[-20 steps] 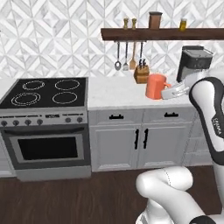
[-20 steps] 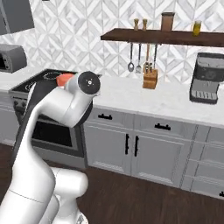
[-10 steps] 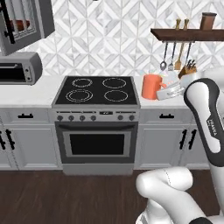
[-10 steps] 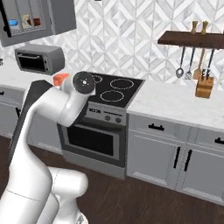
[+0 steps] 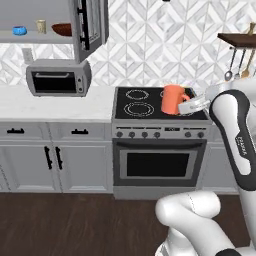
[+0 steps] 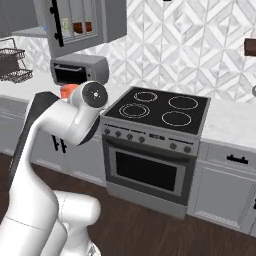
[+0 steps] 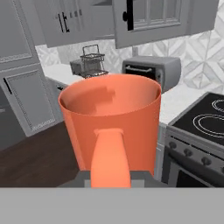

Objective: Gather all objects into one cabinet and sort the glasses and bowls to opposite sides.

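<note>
the arm (image 5: 235,135) is glossy white with rounded links, dark grey joint bands, small lettering on one link, and a round grey-capped joint (image 6: 94,94).

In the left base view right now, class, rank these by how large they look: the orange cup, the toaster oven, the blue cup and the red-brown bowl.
1. toaster oven
2. orange cup, though it is held nearer the camera, which may inflate it
3. red-brown bowl on the cabinet shelf
4. blue cup, smallest

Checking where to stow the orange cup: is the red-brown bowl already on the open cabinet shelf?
Yes, the red-brown bowl sits on the cabinet shelf, right of the beige mug.
</note>
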